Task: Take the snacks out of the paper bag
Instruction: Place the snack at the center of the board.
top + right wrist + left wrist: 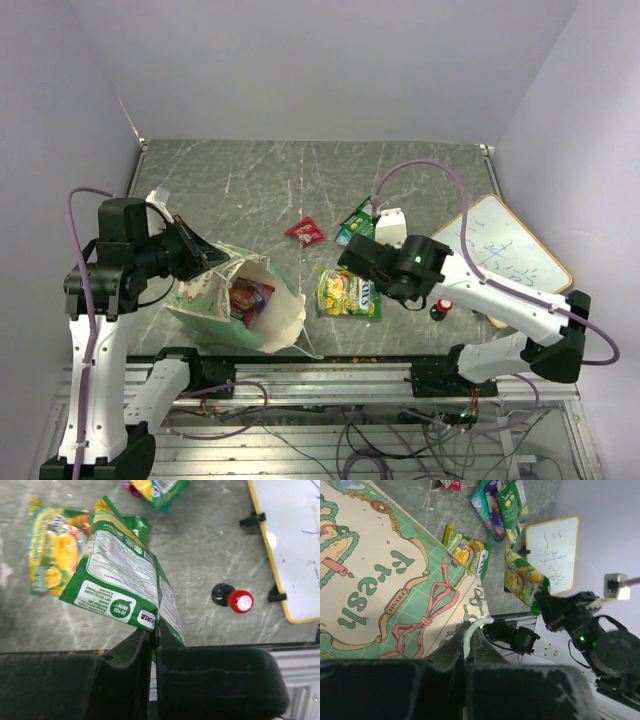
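The paper bag [215, 300] lies on its side at the near left, mouth open toward the right. A red and purple packet [248, 297] shows inside it. My left gripper [212, 262] is shut on the bag's white string handle [471, 628], with the bag's printed side [380, 580] just beyond. My right gripper [352, 256] is shut on a green packet [125, 577] and holds it above the table. A second green-yellow packet [50, 555] lies flat beneath. A red packet [305, 232] and green and blue packets [357, 222] lie farther back.
A small red-topped black knob [441, 308] stands on the table right of my right gripper, also in the right wrist view [235, 600]. A wood-framed whiteboard [505, 255] lies at the right. The table's near edge rail [350, 362] runs just below the bag.
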Controlling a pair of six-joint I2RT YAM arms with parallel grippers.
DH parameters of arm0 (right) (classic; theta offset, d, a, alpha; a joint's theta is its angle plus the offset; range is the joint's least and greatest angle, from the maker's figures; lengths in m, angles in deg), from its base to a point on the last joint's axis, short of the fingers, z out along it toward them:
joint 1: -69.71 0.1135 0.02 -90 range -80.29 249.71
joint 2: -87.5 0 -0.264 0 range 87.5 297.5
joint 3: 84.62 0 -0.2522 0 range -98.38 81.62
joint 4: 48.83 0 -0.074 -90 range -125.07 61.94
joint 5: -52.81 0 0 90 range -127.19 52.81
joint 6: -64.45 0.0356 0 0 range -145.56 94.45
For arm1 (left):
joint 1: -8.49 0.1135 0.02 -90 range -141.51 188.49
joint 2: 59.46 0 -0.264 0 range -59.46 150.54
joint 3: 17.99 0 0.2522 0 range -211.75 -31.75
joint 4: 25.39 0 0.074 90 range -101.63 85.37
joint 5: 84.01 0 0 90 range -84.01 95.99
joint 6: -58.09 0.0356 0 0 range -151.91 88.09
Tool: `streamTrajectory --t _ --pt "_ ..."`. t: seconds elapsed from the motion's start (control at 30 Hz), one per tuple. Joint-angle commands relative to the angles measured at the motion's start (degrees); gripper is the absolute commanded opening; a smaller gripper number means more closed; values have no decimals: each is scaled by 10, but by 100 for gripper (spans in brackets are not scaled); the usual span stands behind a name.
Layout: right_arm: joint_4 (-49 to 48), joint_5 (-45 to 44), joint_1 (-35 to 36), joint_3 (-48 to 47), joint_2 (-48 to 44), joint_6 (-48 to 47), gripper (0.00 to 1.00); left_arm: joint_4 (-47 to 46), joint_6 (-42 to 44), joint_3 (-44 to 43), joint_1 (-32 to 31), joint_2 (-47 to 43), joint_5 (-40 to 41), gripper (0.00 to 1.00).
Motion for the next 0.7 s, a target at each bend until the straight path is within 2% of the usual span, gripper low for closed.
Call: streamTrajectory --t 0.0,0.2,0.4,0.5,0.6,0.67 --pt "10 -27 -23 18 10 17 0 -10 -10 -5 1 -15 -22 7" --pt "-96 10 -25 52 52 -21 0 3 1 -9 0 -15 -28 7" --pt "-180 27 -27 6 171 0 0 11 3 -13 1 -9 -28 7" --pt "-206 25 -29 -28 240 15 6 18 1 -25 1 -5 -33 7" --pt "-240 70 -30 -63 296 16 11 33 19 -42 1 3 -32 7" --pt "-288 107 -30 -60 311 8 23 42 37 -53 0 8 -23 7"
